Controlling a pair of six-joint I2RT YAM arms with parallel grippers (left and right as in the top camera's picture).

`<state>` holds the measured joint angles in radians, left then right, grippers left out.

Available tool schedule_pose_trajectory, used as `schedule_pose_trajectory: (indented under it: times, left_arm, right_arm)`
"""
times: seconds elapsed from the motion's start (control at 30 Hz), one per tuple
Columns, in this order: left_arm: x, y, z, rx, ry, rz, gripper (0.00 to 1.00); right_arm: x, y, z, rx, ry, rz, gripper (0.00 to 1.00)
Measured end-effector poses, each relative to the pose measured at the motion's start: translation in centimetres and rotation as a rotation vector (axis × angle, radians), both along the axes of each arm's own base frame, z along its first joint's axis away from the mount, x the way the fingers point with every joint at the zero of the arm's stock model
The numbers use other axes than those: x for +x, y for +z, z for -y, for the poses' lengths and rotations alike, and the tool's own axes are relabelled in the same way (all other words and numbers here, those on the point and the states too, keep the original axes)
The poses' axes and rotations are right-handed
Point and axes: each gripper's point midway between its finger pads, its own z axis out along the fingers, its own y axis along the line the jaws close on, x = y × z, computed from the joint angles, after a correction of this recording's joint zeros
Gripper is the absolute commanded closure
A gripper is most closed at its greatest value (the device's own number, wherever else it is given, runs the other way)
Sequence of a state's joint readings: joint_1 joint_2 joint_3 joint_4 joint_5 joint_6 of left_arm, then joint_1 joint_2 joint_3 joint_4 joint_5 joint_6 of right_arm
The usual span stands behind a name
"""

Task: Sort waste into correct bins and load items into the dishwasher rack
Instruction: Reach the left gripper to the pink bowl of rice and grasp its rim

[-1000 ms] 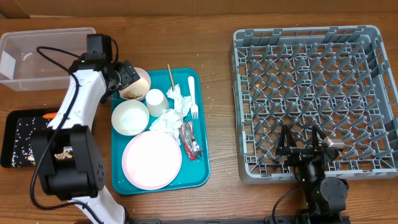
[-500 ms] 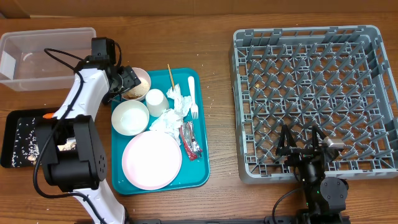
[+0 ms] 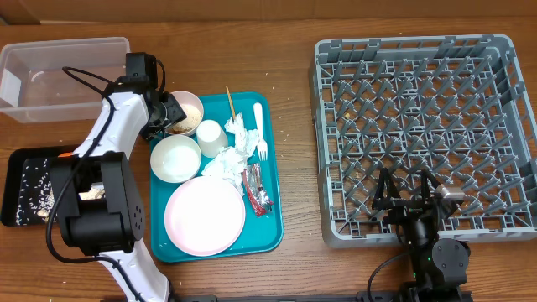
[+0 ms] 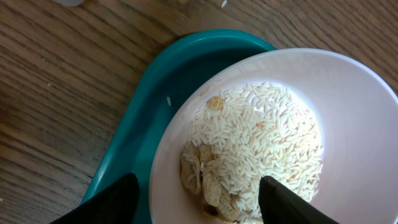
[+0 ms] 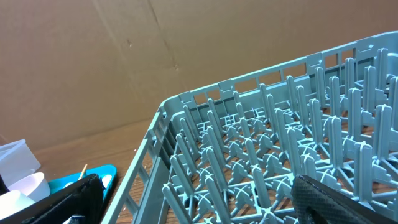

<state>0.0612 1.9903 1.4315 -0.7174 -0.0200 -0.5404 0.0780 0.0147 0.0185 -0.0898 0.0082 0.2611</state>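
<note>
Grey plastic grid-floored dishwasher rack [image 3: 323, 143] fills the three o'clock side with no dishes in it, and the right gripper [image 3: 409, 200] is splayed wide at its six o'clock rim. At eleven o'clock on the flat teal serving tray [image 3: 268, 231] sits the small pale pink bowl [image 4: 354, 93] of rice and nut scraps. Over the last second the left gripper [image 3: 169, 116] only nudged closer. Its fingers are parted astride the rim and the bowl is unmoved, so scraps remain undumped.

dishwasher rack [image 3: 411, 42]: matt grey plastic | teal tray [image 3: 270, 231]: glossy | table [image 3: 294, 50]: wood
</note>
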Motion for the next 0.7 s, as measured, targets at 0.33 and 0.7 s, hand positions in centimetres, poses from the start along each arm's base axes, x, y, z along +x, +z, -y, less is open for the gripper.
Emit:
schedule_pose_trajectory:
  times: [0.33,0.7]
  left_arm:
    - [-0.07,-0.40,0.00,-0.002,0.004,-0.009,0.57]
    - [-0.12,-0.65,-0.01,-0.003,0.011,-0.015,0.78]
  right_arm:
    - [0.00,0.00,0.00,0.000,0.000,0.000,0.00]
    - [0.00,0.01,0.00,0.000,0.000,0.000,0.00]
